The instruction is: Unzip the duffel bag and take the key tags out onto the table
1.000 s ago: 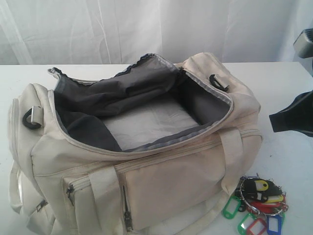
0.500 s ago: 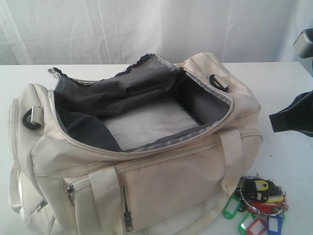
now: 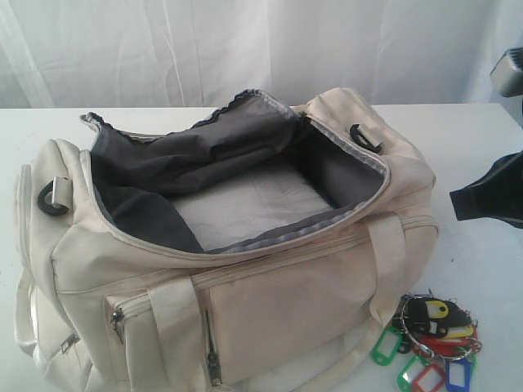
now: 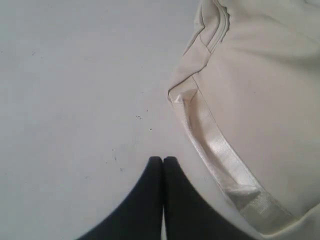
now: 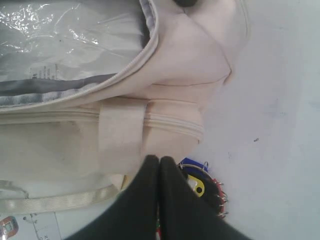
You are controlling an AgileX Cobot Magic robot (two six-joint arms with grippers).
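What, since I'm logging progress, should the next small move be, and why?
Probably park both arms clear: the duffel bag lies unzipped, the key tags rest on the table, and the left end effector and right end effector are shut, holding nothing.

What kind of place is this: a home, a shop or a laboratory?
Most likely a robot lab or test station: a plain white table, a white curtain as backdrop, and a black robot arm beside the staged duffel bag and key tags.
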